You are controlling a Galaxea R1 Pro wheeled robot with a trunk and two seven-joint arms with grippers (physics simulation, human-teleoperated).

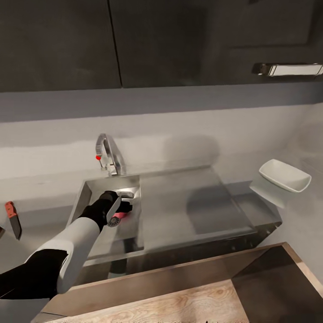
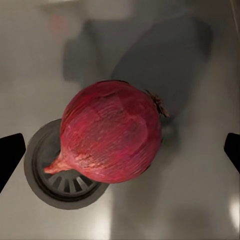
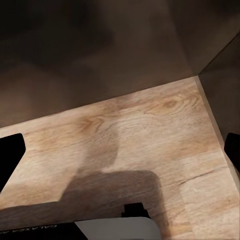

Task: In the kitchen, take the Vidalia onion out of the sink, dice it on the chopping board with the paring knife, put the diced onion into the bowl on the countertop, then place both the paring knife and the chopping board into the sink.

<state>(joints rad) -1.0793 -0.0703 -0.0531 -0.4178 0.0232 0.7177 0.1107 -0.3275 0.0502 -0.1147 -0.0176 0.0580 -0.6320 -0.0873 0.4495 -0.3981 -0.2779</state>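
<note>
Vidalia onion (image 2: pixel 111 131) lies in the sink (image 1: pixel 89 188), over the drain (image 2: pixel 60 175); left hand (image 1: pixel 120 211) poised above, fingers spread wide. Knife (image 1: pixel 12 218) far left on the grey tabletop (image 1: pixel 202 211), bowl (image 1: pixel 284 175) right. Right hand (image 3: pixel 120 150) open above wood floor (image 3: pixel 150 130).

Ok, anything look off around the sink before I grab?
Nothing looks spilled or damaged. The Vidalia onion lies partly over the sink's drain, between the open left gripper's fingers.
</note>
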